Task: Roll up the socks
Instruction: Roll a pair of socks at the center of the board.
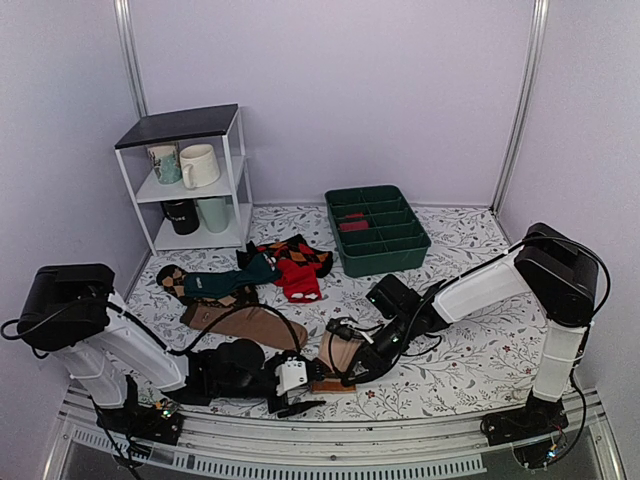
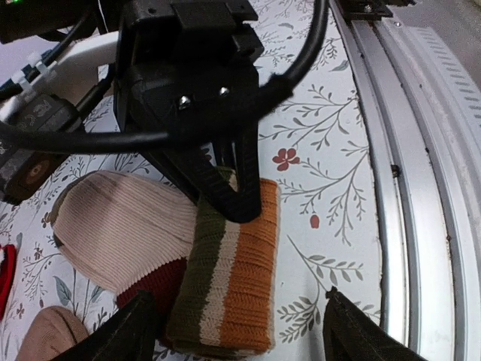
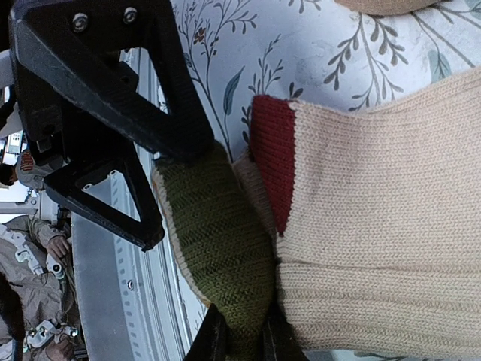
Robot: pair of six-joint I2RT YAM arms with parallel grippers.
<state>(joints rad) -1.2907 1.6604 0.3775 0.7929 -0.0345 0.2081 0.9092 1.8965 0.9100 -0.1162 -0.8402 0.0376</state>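
One fold looks done on long beige knit socks (image 2: 225, 286) with maroon-olive-cream stripes. Toe end clamped in right gripper (image 3: 239, 338), sitting between wide-apart jaws of left gripper (image 2: 244, 331). Most of leg not rolled yet.

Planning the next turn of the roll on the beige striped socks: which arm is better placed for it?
Probably right. The right end effector is shut on the socks at their rolled end; the left end effector is open astride it, gripping nothing.
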